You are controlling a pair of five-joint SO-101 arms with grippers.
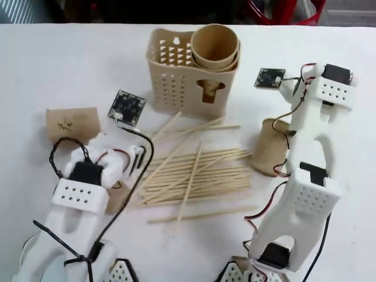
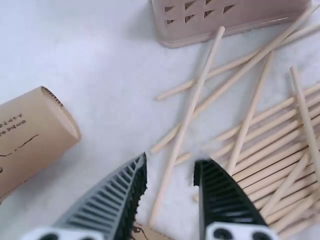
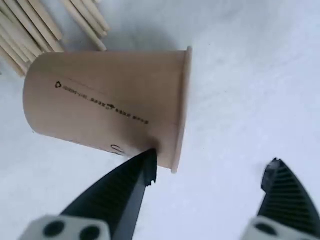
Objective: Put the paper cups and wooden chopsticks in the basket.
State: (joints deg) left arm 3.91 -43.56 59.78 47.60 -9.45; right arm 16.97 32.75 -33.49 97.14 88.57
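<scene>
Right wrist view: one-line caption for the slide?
Open right end effector at the rim of a paper cup lying on its side on the white table, wooden chopsticks nearby.

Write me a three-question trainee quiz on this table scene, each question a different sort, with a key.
1. True or false: the basket already holds paper cups.
2. The cup beside the right hand is: A upright, B lying on its side, C inside the basket.
3. Fill in: the open left hand hangs over a wooden ___.
Key: 1 true; 2 B; 3 chopstick.
</scene>
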